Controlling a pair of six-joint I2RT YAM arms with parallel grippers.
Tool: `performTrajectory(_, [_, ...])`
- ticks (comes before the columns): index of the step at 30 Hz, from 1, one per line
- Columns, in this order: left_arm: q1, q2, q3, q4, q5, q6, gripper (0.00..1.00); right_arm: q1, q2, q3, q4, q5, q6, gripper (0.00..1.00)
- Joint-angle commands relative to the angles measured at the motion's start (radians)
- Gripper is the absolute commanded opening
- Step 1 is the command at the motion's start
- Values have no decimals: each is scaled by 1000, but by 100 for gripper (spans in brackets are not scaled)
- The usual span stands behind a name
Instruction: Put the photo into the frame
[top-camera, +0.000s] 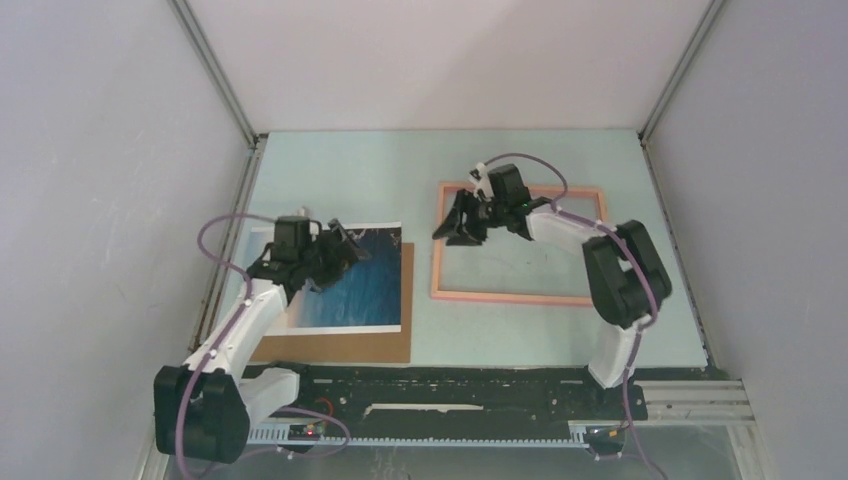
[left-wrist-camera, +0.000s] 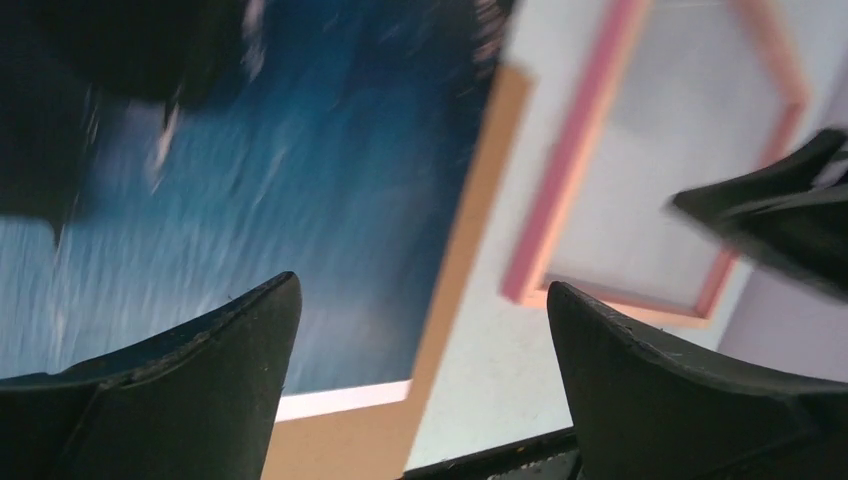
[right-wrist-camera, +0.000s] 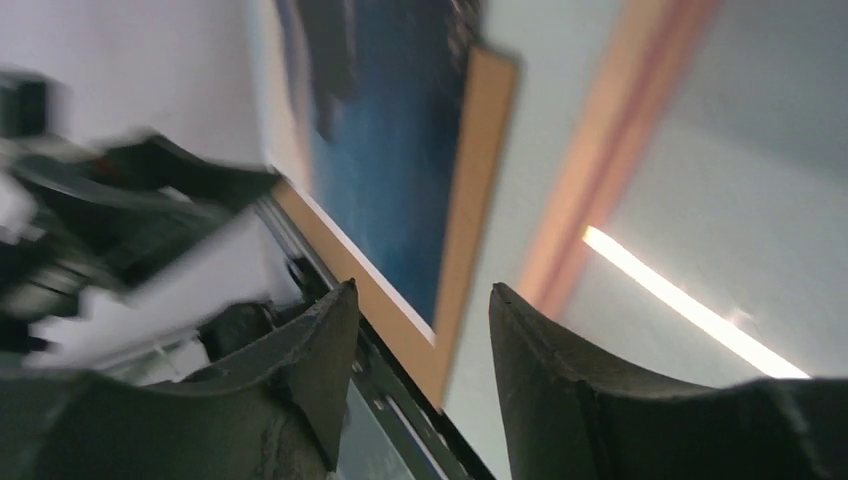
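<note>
1. Photo lies face-up on the cardboard sheet; our left tool hangs released above it, we judge for lifting.
2. Our right tool, now closing, hovers over the frame, perhaps to steady it.

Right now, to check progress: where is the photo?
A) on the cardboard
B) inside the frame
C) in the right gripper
A: the photo lies flat on the cardboard, apart from the empty frame.

You look down on the thin salmon-pink rectangular frame from above; both close wrist views share its left rail.
</note>
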Motion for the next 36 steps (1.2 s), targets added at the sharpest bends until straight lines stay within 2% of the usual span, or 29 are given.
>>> performTrajectory(1, [17, 11, -142, 82, -52, -134, 100, 30, 171, 184, 296, -50, 184, 57])
performTrajectory(3, [19, 36, -178, 119, -66, -168, 100, 46, 248, 268, 298, -31, 194, 56])
performTrajectory(7, [22, 73, -238, 184, -75, -217, 100, 63, 400, 473, 182, 28, 141, 55])
performTrajectory(11, [22, 90, -280, 212, -82, -227, 100, 59, 545, 651, 94, -6, 129, 47])
performTrajectory(18, [22, 108, -335, 265, -65, -236, 100, 69, 733, 876, -98, -71, 66, 46])
performTrajectory(28, [23, 109, -338, 275, -57, -213, 100, 111, 786, 869, -76, -117, 70, 44])
performTrajectory(36, [22, 88, -320, 265, -55, -178, 100, 129, 822, 852, 64, -175, 167, 35])
